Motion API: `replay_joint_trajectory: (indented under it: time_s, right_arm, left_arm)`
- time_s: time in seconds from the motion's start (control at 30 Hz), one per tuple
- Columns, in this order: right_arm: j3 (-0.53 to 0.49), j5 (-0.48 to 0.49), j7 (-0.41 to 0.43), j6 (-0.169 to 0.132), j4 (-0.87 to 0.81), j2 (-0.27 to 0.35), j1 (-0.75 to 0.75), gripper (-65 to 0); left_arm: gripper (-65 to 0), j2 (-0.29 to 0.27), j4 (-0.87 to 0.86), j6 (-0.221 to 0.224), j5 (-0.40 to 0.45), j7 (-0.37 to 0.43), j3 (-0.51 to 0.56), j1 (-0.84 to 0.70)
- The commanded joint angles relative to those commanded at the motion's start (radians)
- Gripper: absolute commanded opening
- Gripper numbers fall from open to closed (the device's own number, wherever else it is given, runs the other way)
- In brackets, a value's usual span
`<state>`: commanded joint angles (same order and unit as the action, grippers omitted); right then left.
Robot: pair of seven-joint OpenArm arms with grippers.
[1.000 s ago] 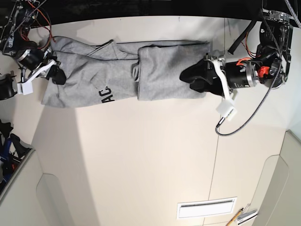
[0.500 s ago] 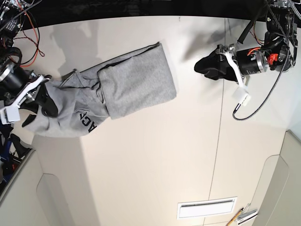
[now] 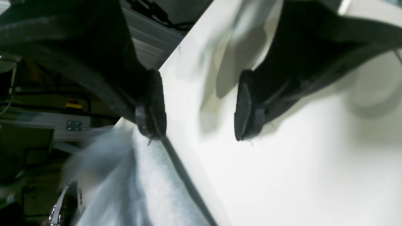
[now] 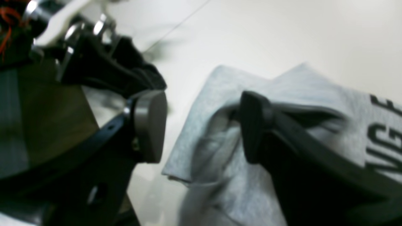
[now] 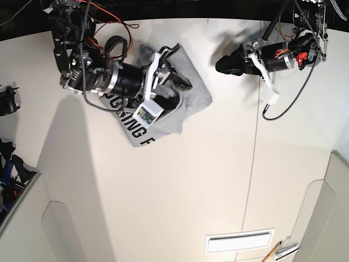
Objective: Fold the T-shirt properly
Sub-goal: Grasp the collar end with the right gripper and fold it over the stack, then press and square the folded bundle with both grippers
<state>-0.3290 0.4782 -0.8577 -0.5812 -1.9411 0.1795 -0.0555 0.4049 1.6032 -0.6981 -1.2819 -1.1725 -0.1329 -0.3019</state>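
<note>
The light grey T-shirt (image 5: 185,101) lies bunched and folded over on the white table (image 5: 180,196), black letters (image 5: 136,126) showing at its lower left. My right gripper (image 5: 175,81) sits over the shirt's top part. In the right wrist view the gripper (image 4: 201,125) is open, one finger (image 4: 254,125) resting in a fold of the shirt (image 4: 282,94), the other finger (image 4: 150,125) beside the cloth's edge. My left gripper (image 5: 222,65) is open and empty, apart from the shirt to its left. In the left wrist view the gripper (image 3: 199,110) hangs over bare table, with blurred grey cloth (image 3: 141,188) below.
A table seam (image 5: 255,164) runs top to bottom right of the middle. A cable (image 5: 272,106) dangles from the left arm. A white vent (image 5: 240,240) is at the lower right. Dark gear (image 5: 6,101) sits at the left edge.
My right arm swung the shirt from the table's left end toward the middle, folding it over, and its jaws have opened. My left gripper shifted slightly left, still empty.
</note>
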Motion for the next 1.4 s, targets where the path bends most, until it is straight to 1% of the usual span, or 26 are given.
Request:
replay_joint_trajectory:
  time_s: [0.03, 0.07, 0.17, 0.2, 0.27, 0.3, 0.33, 0.37, 0.4, 0.43, 0.47, 0.57, 0.63, 0.7, 0.73, 0.83, 0.87, 0.9, 0.97, 1.0, 1.07, 1.17, 1.27, 1.3, 1.4]
  right_arm:
    - [-0.041, -0.037, 0.023, 0.0, 0.0, 0.0, 0.001, -28.6]
    - [-0.08, -0.06, 0.028, 0.001, 0.0, 0.0, 0.01, -28.6]
    - [-0.163, -0.082, 0.024, 0.002, -0.001, -0.001, 0.053, -28.6]
    - [-0.169, -0.099, 0.023, 0.01, -0.001, -0.01, 0.066, -28.6]
    - [-0.153, -0.143, 0.024, 0.047, -0.002, -0.036, 0.085, -29.1]
    - [-0.129, -0.15, 0.024, 0.067, -0.002, -0.051, 0.093, -32.1]
    - [-0.095, -0.151, 0.024, 0.098, -0.003, -0.064, 0.098, -38.0]
    - [-0.051, -0.167, 0.028, 0.127, -0.003, -0.08, 0.099, -47.8]
    - [0.001, -0.19, 0.03, 0.158, -0.003, -0.097, 0.099, -60.3]
    - [0.055, -0.208, 0.029, 0.178, -0.003, -0.108, 0.099, -65.0]
    - [0.111, -0.213, 0.027, 0.183, -0.003, -0.114, 0.099, -65.0]
    - [0.252, -0.208, 0.006, 0.193, -0.003, -0.113, 0.091, -65.0]
    - [0.311, -0.196, 0.0, 0.192, 0.009, -0.113, 0.074, -65.0]
    - [0.33, -0.181, 0.002, 0.191, 0.052, -0.113, 0.063, -65.0]
    - [0.329, -0.176, 0.003, 0.182, 0.091, -0.113, 0.064, -65.0]
    - [0.325, -0.103, 0.06, 0.13, 0.224, -0.114, 0.066, -65.0]
    - [0.317, -0.076, 0.071, 0.123, 0.267, -0.114, 0.073, -65.0]
    - [0.305, -0.056, 0.073, 0.11, 0.309, -0.117, 0.085, -65.0]
    - [0.258, -0.023, 0.074, 0.075, 0.37, -0.117, 0.122, -65.0]
    - [0.23, -0.022, 0.077, 0.072, 0.383, -0.123, 0.143, -65.0]
    - [0.178, -0.022, 0.077, 0.068, 0.388, -0.168, 0.194, -65.0]
    - [0.128, -0.022, 0.076, 0.031, 0.388, -0.237, 0.251, -65.0]
    - [0.103, -0.032, 0.076, 0.027, 0.388, -0.269, 0.301, -65.0]
    - [0.107, -0.051, 0.077, 0.029, 0.388, -0.271, 0.317, -65.0]
    - [0.144, -0.15, 0.083, 0.051, 0.388, -0.27, 0.35, -65.0]
  left_arm:
    - [-27.2, 0.001, 0.0, 0.0, -0.013, -0.01, -0.008, 0.0]
    - [-27.2, 0.002, 0.0, 0.0, -0.031, -0.023, -0.019, 0.0]
    - [-27.2, 0.013, 0.001, 0.0, -0.099, -0.068, -0.082, 0.0]
    - [-27.2, 0.013, 0.002, 0.0, -0.124, -0.087, -0.117, 0.0]
    - [-28.3, 0.013, 0.01, 0.0, -0.183, -0.124, -0.195, 0.0]
    - [-32.1, 0.014, 0.019, 0.0, -0.202, -0.15, -0.234, 0.0]
    - [-37.7, 0.013, 0.034, 0.0, -0.202, -0.177, -0.266, 0.0]
    - [-43.5, 0.013, 0.053, 0.0, -0.202, -0.198, -0.29, 0.0]
    - [-48.8, 0.013, 0.076, 0.0, -0.202, -0.201, -0.305, -0.001]
    - [-51.9, 0.013, 0.095, 0.0, -0.202, -0.2, -0.313, -0.003]
    - [-53.2, 0.013, 0.115, 0.0, -0.202, -0.201, -0.314, -0.003]
    - [-53.2, 0.013, 0.139, 0.0, -0.202, -0.195, -0.314, -0.003]
    - [-53.2, 0.013, 0.138, 0.0, -0.202, -0.193, -0.314, -0.003]
    - [-53.2, 0.013, 0.138, 0.0, -0.202, -0.189, -0.314, -0.003]
    - [-53.2, 0.013, 0.138, 0.0, -0.202, -0.185, -0.314, -0.002]
    - [-53.2, 0.01, 0.138, 0.0, -0.202, -0.178, -0.314, 0.0]
    - [-53.2, 0.01, 0.139, 0.0, -0.202, -0.178, -0.314, 0.0]
    - [-53.2, 0.01, 0.138, 0.0, -0.202, -0.178, -0.314, 0.0]
    - [-53.2, 0.01, 0.138, 0.0, -0.202, -0.178, -0.314, 0.0]
    - [-53.2, 0.011, 0.138, 0.0, -0.202, -0.178, -0.314, 0.001]
    - [-53.2, 0.01, 0.138, 0.0, -0.202, -0.178, -0.314, 0.0]
    - [-53.2, 0.01, 0.138, 0.0, -0.202, -0.179, -0.314, 0.0]
    - [-53.2, 0.01, 0.139, 0.0, -0.202, -0.179, -0.314, 0.0]
    - [-53.2, 0.01, 0.144, 0.0, -0.202, -0.18, -0.314, 0.0]
    - [-53.2, 0.011, 0.2, 0.0, -0.202, -0.201, -0.302, -0.003]
